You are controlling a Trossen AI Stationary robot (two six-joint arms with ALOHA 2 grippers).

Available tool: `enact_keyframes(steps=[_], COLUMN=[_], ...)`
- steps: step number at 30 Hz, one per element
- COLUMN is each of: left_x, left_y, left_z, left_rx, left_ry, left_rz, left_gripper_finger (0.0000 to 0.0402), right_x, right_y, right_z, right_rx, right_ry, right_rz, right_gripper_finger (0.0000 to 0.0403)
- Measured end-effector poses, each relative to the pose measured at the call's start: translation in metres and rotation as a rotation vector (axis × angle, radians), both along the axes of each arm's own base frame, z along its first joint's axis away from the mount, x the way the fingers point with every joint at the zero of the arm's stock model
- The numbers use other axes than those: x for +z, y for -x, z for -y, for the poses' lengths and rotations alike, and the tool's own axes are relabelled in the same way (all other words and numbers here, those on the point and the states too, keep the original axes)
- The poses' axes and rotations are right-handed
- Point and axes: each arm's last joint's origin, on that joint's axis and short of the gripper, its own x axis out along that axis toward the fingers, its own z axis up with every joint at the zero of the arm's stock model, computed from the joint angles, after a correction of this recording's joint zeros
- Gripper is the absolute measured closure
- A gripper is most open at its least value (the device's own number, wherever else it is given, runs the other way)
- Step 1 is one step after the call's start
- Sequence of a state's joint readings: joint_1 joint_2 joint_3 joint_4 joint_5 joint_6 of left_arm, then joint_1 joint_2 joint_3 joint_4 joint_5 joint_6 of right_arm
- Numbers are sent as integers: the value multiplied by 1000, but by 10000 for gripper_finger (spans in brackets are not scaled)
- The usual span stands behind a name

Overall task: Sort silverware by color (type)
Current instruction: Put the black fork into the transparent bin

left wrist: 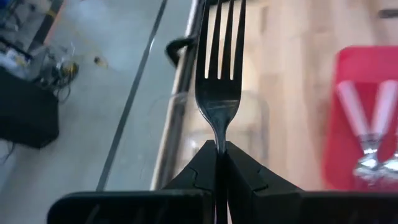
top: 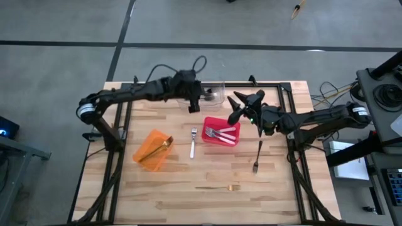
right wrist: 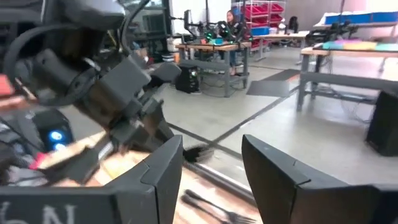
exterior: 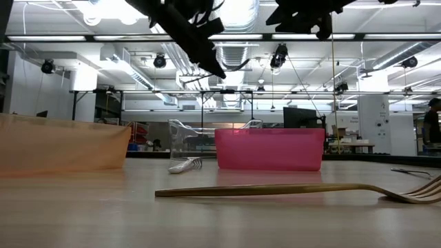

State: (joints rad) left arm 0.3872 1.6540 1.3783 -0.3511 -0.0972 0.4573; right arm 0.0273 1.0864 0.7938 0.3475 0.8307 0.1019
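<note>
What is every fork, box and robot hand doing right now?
left gripper: shut on dark fork, above clear bin
right gripper: open, empty
red bin: holds silver forks
orange bin: holds gold utensil
gold fork: lying on table

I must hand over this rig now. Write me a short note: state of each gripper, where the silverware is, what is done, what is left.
Left gripper: shut on a dark fork, over the clear bin.
Right gripper: open, empty, raised by the red bin.
Done: silver pieces in the red bin, a gold piece in the orange bin.
Left on the table: silver fork, dark fork, gold fork.
</note>
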Motion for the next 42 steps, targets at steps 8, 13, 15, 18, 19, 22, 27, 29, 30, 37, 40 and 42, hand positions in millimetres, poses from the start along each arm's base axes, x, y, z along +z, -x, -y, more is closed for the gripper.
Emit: enact_keyframes(steps=[8,13,15,18,19,22,27,29,30,37,40,42], left_x=[-10,-20,-26,-39,-43,-53,-63,-67,-68,-79,-83,-87], left_y=[-16,-26,-30,-37,-39,-46,-57,-60,-61,-67,-70,-73], left_z=[-46,-76,-85,-96,-99,-109,-118,-120,-120,-123,-123,-123], left_rx=[0,0,3,-10,-13,-13,-15,-27,-33,-34,-20,-3], left_ry=[34,117,143,178,187,215,258,288,300,337,379,390], left_rz=[-205,-341,-394,-479,-504,-554,-618,-637,-635,-615,-579,-568], left_gripper_finger=[401,401,401,401,402,402,402,402,402,402,402,402], right_x=[-2,-13,-16,-21,-23,-24,-23,-24,-24,-25,-25,-25], right_y=[8,12,15,17,18,20,22,22,22,22,22,22], right_z=[29,50,56,64,66,71,73,73,73,73,73,73], right_rx=[43,49,41,30,24,11,1,4,5,6,6,6], right_ry=[90,91,85,72,70,100,107,113,114,111,111,111], right_rz=[-193,-338,-382,-426,-439,-478,-489,-501,-506,-519,-518,-517], right_gripper_finger=[252,252,252,252,252,252,252,252,252,252,252,252])
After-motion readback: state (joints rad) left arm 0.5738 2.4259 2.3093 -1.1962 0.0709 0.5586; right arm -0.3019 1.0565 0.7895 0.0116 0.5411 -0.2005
